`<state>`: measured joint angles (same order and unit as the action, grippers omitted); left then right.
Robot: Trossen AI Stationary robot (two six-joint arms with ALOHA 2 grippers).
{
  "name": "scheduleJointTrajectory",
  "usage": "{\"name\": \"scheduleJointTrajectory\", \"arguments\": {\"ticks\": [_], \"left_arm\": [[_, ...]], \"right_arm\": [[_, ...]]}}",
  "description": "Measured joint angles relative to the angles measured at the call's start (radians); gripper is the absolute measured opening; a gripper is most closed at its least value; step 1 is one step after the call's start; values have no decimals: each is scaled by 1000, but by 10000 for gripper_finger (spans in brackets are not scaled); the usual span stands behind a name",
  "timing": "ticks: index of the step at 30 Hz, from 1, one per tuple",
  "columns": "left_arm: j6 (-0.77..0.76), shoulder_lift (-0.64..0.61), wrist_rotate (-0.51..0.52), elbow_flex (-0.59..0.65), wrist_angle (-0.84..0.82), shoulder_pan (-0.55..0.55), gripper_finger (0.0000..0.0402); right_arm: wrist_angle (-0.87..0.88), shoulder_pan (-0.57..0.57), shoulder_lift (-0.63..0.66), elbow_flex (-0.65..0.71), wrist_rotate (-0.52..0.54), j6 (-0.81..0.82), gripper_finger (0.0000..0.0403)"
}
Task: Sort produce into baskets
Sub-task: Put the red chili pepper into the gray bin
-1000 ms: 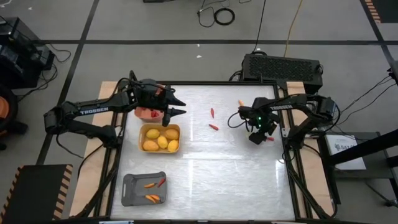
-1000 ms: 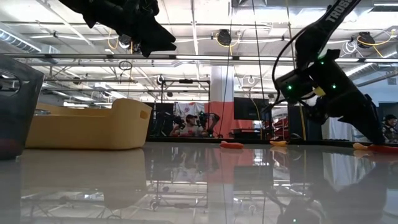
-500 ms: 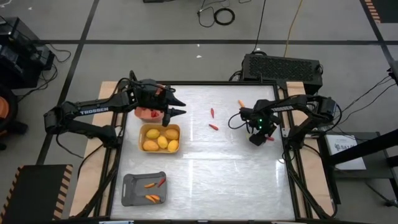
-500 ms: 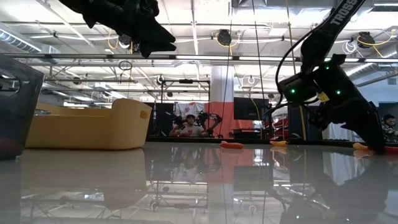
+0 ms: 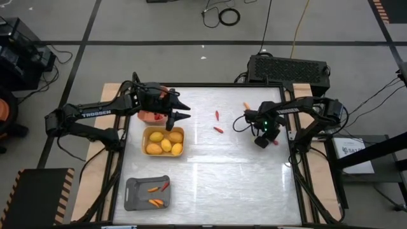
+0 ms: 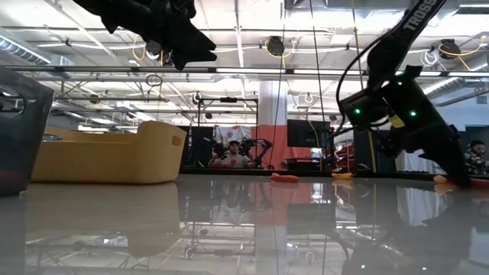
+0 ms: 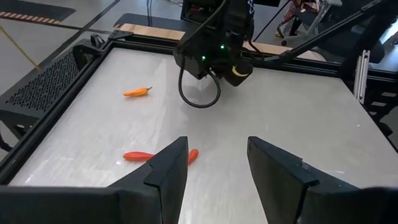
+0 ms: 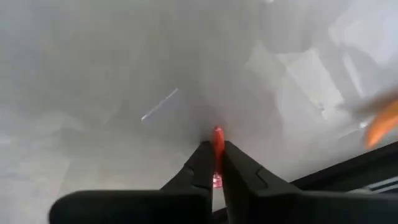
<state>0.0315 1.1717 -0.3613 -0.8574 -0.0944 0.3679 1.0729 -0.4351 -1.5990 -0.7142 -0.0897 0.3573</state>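
Now the right gripper [image 8: 214,163], pinched shut on a thin red stick [image 8: 217,144], should lift straight, keeping it clamped toward the grey basket [image 5: 133,191].

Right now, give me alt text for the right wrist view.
The right gripper is shut on a thin red stick of produce, pinched upright between its two dark fingers just above the pale table. A blurred orange piece lies near the table's dark edge.
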Motion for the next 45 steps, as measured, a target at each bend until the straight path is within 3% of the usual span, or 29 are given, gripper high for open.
{"name": "scheduleJointTrajectory", "arguments": {"ticks": [8, 16, 19, 24, 33, 39, 45], "left_arm": [[1, -32, 3, 0, -42, 0, 173], [11, -109, 4, 0, -169, 3, 173], [39, -136, 4, 0, -239, 3, 173], [53, -166, 3, 0, -347, 3, 173], [89, -174, -7, 0, -537, -9, 173], [109, -174, -8, 0, -584, -11, 173], [139, -174, -7, 0, -570, -11, 173]], "right_arm": [[4, 31, 0, -143, 0, 72, 4], [-127, 213, 0, -394, -13, 213, 4], [-314, 307, 1, -454, -17, 279, 4], [-817, 447, -5, -465, -12, 310, 4], [-1514, 593, -210, -466, 39, 125, 4], [-1783, 611, -406, -504, -60, 24, 4], [-1806, 610, -652, -731, -197, -38, 4]]}}
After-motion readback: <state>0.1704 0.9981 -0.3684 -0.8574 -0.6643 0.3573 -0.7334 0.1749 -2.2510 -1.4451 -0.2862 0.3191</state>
